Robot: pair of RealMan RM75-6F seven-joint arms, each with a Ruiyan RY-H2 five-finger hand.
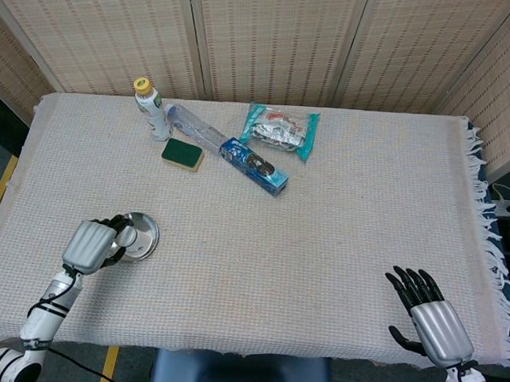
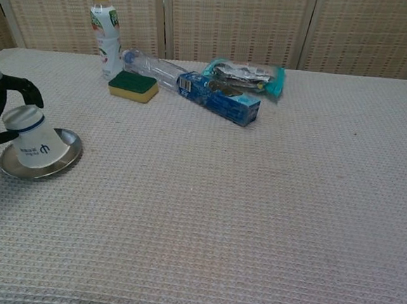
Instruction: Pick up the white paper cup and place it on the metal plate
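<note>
The white paper cup (image 2: 33, 142) stands upside down on the metal plate (image 2: 68, 150) at the table's left front. In the head view the cup (image 1: 126, 236) shows on the plate (image 1: 147, 231) just past my left hand (image 1: 90, 243). In the chest view only the left hand's fingers (image 2: 15, 86) show. They arch over and around the cup's top with a gap, and the thumb lies close to its side. My right hand (image 1: 425, 315) rests at the table's right front edge with fingers spread and nothing in it.
At the back left stand a drink bottle (image 1: 150, 108) and a green sponge (image 1: 182, 155). An empty clear bottle (image 2: 150, 66), a blue box (image 1: 254, 166) and a teal snack bag (image 1: 280, 130) lie beside them. The cloth's fringe (image 1: 492, 238) hangs off the right edge.
</note>
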